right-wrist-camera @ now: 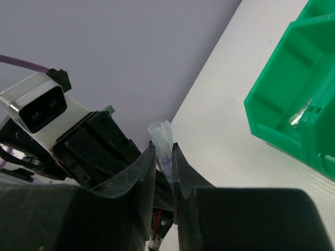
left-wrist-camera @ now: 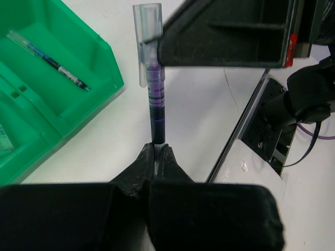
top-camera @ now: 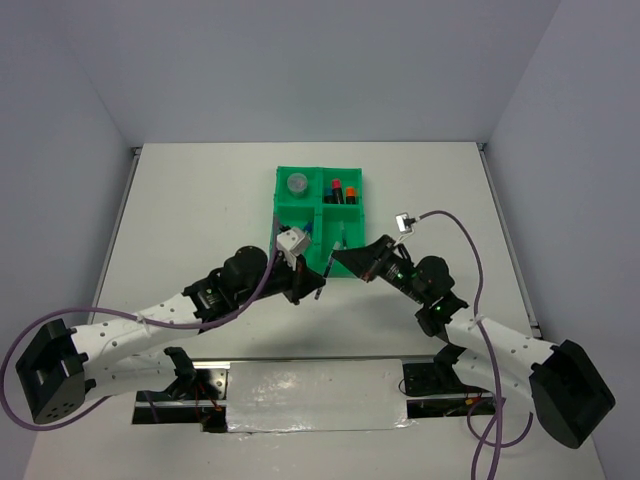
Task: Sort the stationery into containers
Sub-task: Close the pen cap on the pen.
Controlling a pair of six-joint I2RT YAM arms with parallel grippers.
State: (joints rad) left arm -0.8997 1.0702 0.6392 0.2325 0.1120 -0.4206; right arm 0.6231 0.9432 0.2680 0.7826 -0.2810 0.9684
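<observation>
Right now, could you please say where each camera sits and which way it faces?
Top external: above and behind the bases, looking down at table and green tray; left arm, right arm show.
Left wrist: on left arm, facing along left gripper at purple-ink pen; own fingers show.
Right wrist: on right arm, facing along right gripper at pen cap; own fingers show.
Wrist views share pen and tray.

Bright, even light; soft shadows; near wrist-view foregrounds blurred.
</observation>
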